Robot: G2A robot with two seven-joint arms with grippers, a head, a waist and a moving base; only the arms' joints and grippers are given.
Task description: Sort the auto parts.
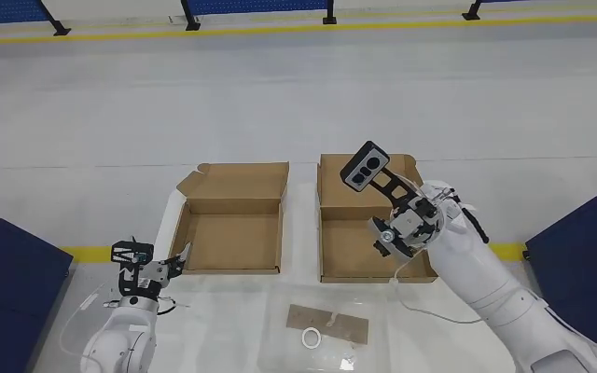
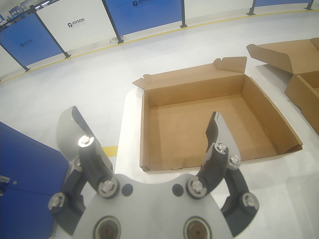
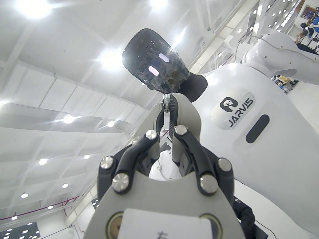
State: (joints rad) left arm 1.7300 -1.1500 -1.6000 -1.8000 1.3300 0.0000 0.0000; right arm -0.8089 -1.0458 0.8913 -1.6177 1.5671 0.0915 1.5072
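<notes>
While the right tool [image 1: 385,189] clenches a small silver bolt-like part [image 1: 365,168] over the right box [image 1: 347,250], the left tool [image 2: 144,113] hangs released; lowering the part inside likely comes next.

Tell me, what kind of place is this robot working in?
Probably a factory hall or robot workshop: a wide pale floor with a yellow line, blue and white partition panels, bright lights on a high ceiling, and open cardboard boxes for sorting parts.

The left gripper [image 2: 145,114] hung, jaws wide apart, before an open box [image 2: 194,88] on the table [image 2: 128,138]; another box [image 2: 302,85] stood just beside it.
</notes>
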